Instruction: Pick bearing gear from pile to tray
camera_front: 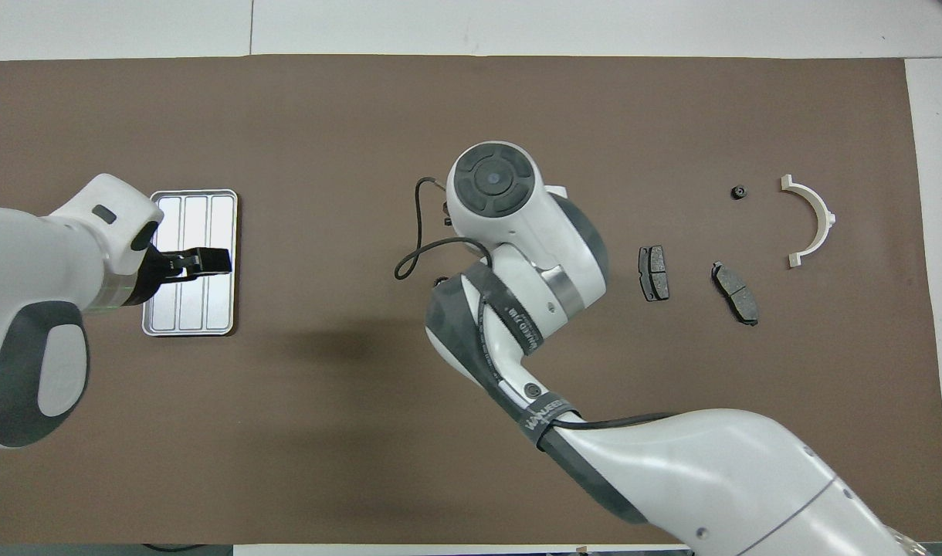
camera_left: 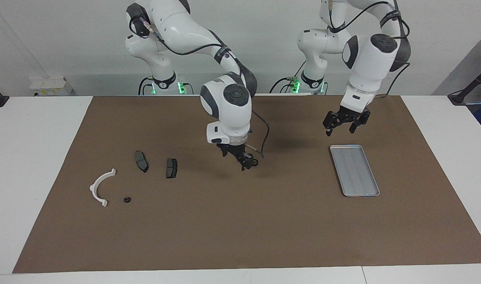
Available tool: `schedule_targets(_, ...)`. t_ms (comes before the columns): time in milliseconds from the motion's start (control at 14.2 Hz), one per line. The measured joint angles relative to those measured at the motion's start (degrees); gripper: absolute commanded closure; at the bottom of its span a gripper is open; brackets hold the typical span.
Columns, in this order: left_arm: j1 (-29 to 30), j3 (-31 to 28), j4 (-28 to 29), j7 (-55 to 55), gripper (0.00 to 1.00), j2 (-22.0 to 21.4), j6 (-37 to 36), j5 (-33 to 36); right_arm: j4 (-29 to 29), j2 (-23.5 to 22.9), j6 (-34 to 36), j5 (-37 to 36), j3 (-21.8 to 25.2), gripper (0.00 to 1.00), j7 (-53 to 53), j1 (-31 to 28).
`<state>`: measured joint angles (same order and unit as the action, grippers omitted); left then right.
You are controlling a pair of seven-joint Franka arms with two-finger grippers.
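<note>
The right arm's wrist housing hides most of the right gripper [camera_left: 248, 163] in the overhead view. In the facing view we see it in the air over the middle of the brown mat [camera_left: 240, 236], fingers apart, with nothing between them that we can make out. A tiny dark speck [camera_front: 439, 279] shows beside the loose black cable [camera_left: 265, 136] that loops off that wrist, and we cannot tell whether it is a part lying on the mat or a bit of the cable. Black bands [camera_front: 517, 328] on the right arm carry white lettering that we cannot read with certainty. The left gripper [camera_left: 342, 127] hangs with its fingers spread and empty by the tray's edge that faces the robots, and from overhead it covers part of the ribbed floor. The silver tray [camera_left: 335, 165] lies flat toward the left arm's end of the mat with nothing in it. The pile sits toward the right arm's end. It includes two dark brake pads [camera_left: 141, 161] [camera_left: 171, 168] lying apart. Closer to the mat's edge away from the robots lie a white half-ring bracket [camera_left: 93, 186] and, just beside it, one small black round part [camera_left: 127, 199], too small for us to see teeth on it. The mat between pile and tray holds only the right arm's shadow.
</note>
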<state>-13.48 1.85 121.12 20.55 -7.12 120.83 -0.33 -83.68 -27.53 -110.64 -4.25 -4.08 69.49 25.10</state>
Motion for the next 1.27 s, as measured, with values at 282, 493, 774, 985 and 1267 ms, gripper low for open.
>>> schedule_targets(282, -11.6, 0.5, -8.5, 17.4, 0.04, 7.2, -3.9, 3.6, 0.0, 4.5, 6.3, 0.0, 0.1, 0.0, -24.2, -9.5)
schedule_targets(493, -17.8, 0.6, -14.3, 26.0, 0.04, 15.7, -3.8, 3.8, -0.6, 4.6, 6.6, 0.0, 0.1, 0.0, -38.2, -18.0)
schedule_targets(774, -21.5, 0.5, -26.0, 32.4, 0.04, 30.9, -2.1, 4.3, -4.0, 4.3, 1.7, -0.2, 0.1, 0.0, -47.8, -24.8)
schedule_targets(985, -21.7, 0.6, -26.4, 33.1, 0.04, 34.0, 3.2, 4.0, -10.1, 3.6, -8.6, -0.7, 0.1, 0.0, -52.6, -28.4)
schedule_targets(1267, -22.2, 0.6, -21.0, 33.1, 0.04, 33.8, 8.9, 3.7, -12.9, 0.9, -15.9, -0.9, 0.1, 0.0, -56.3, -30.8)
